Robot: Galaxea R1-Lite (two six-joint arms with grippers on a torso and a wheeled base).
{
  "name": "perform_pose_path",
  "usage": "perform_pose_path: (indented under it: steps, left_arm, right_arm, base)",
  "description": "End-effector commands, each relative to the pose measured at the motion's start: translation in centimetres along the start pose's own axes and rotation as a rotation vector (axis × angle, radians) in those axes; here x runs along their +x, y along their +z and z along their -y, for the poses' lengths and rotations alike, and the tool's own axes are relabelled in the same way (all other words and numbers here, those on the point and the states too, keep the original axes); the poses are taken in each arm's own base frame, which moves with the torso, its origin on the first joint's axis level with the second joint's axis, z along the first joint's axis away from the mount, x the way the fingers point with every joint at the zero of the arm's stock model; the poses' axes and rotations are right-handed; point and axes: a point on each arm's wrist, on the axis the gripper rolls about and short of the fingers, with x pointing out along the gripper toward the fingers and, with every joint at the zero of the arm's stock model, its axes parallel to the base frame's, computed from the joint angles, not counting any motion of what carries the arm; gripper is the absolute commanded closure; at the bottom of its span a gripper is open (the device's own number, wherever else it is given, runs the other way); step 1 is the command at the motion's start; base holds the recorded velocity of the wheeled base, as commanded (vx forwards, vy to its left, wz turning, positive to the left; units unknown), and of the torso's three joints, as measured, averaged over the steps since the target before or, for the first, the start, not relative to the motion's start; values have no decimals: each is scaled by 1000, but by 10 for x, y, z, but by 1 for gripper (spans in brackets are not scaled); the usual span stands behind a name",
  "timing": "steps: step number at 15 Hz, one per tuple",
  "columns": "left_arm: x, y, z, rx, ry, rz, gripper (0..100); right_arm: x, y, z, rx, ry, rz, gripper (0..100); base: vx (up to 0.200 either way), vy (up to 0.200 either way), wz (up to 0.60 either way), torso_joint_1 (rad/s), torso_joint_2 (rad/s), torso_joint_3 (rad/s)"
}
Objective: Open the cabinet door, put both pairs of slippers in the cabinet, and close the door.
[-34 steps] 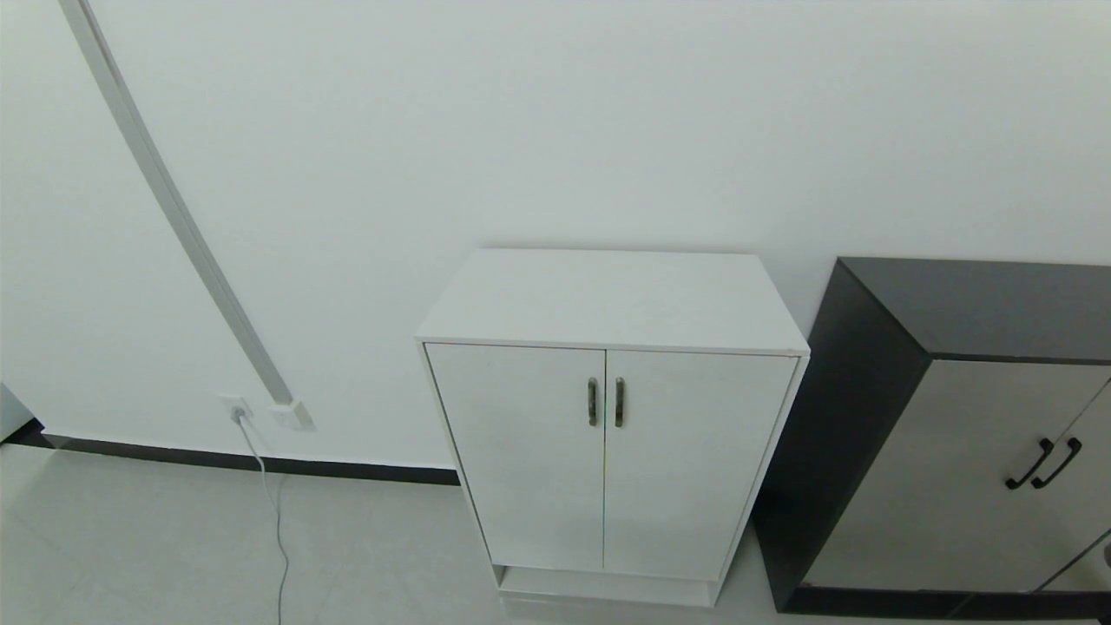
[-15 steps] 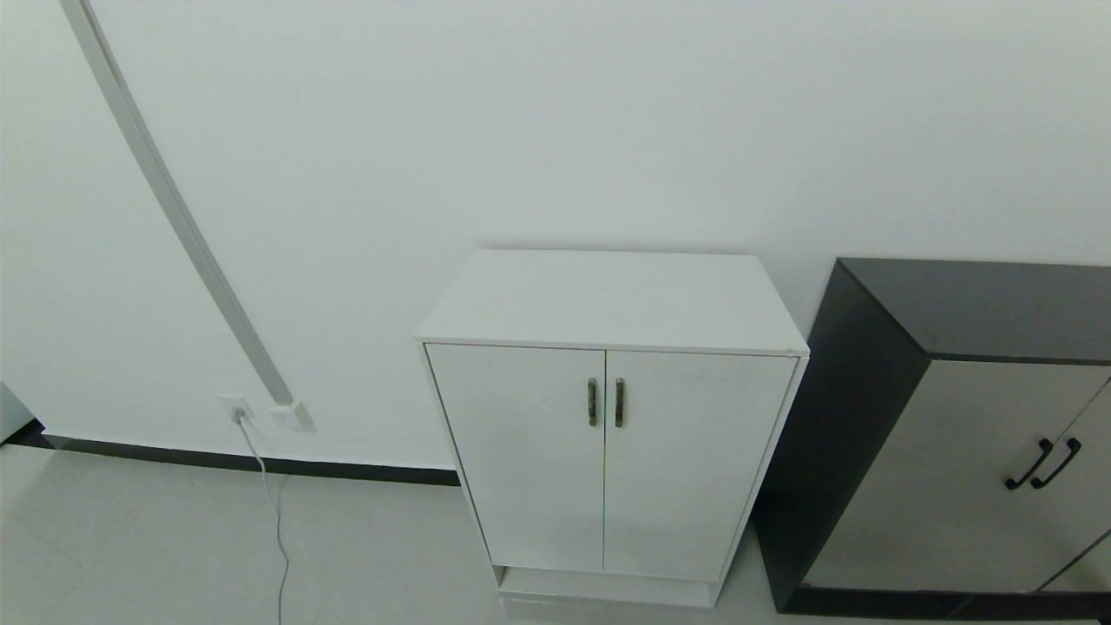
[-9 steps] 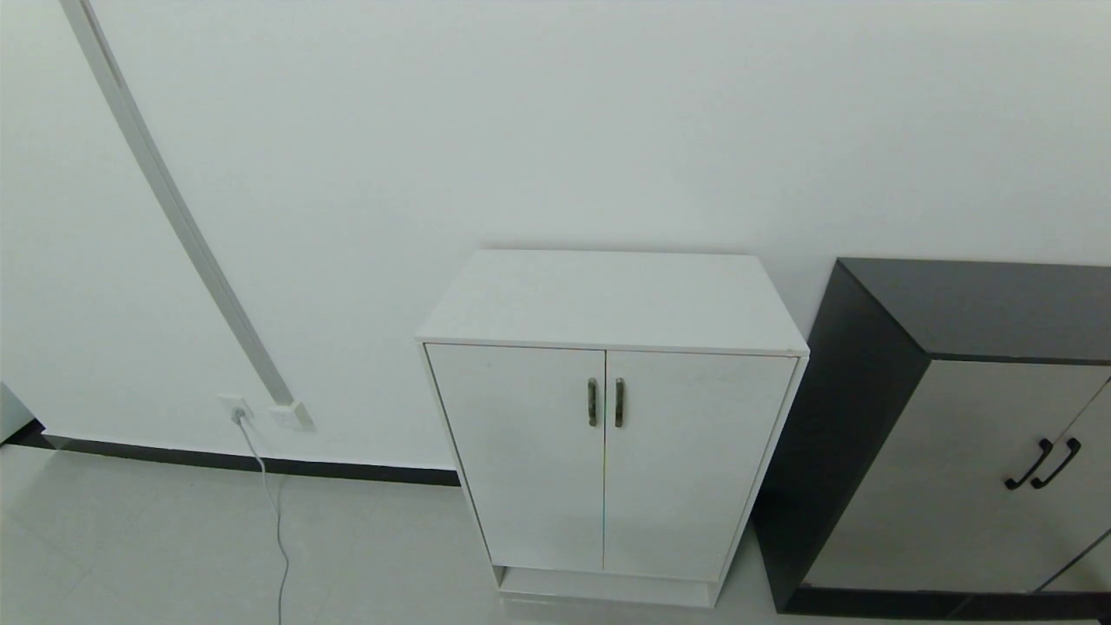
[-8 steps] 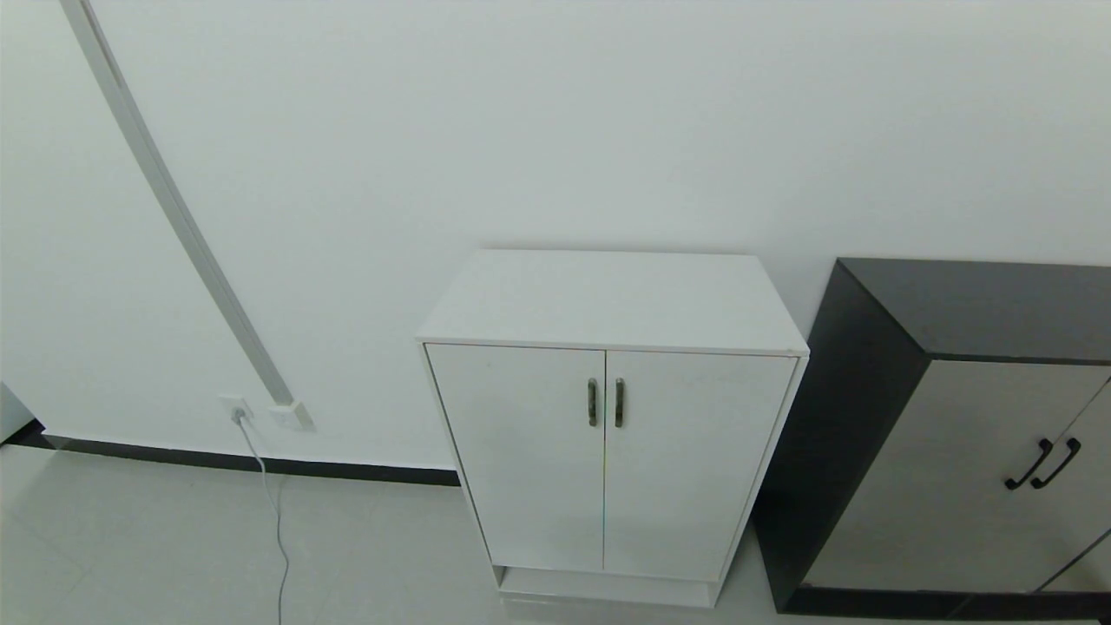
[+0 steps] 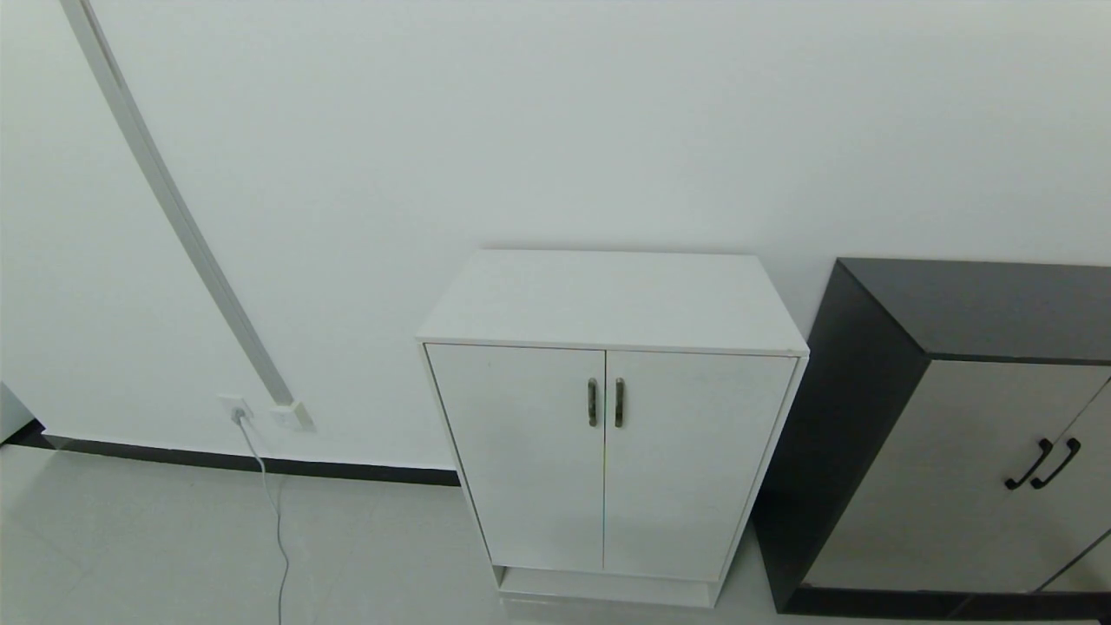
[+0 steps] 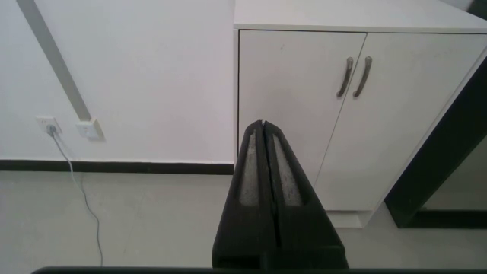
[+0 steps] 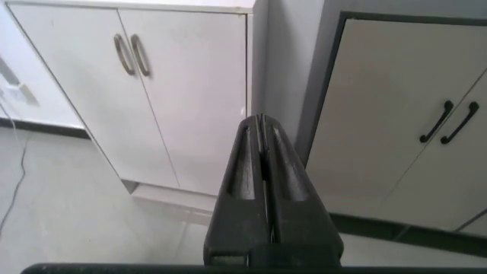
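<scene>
A white two-door cabinet (image 5: 612, 460) stands against the wall with both doors closed. Two dark vertical handles (image 5: 605, 402) sit side by side at the seam between the doors. My left gripper (image 6: 262, 128) is shut and empty, held short of the cabinet's (image 6: 304, 114) left door, apart from it. In the right wrist view my right gripper (image 7: 261, 122) is likewise shut and empty, facing the white cabinet's (image 7: 183, 99) right side and its handles (image 7: 131, 55), some way off.
A black cabinet (image 5: 955, 434) with grey doors and black handles (image 5: 1043, 463) stands a narrow gap away from the white one's right. A wall socket with a hanging cable (image 5: 278, 521) is at the left, over bare grey floor (image 5: 174, 555).
</scene>
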Motion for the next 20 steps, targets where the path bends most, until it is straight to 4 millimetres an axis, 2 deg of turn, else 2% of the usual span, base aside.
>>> perform_pose_path:
  steps: [1,8,20]
  left_arm:
    - [0,0,0,0,0,0,100]
    - [0,0,0,0,2,0,100]
    - [0,0,0,0,2,0,100]
  right_arm:
    - [-3,-1,0,9,-24,36,100]
    - [-3,0,2,39,-107,43,100]
    - [-3,0,2,29,-103,40,100]
  base:
    - [0,0,0,0,0,0]
    - [0,0,0,0,0,0]
    - [0,0,0,0,0,0]
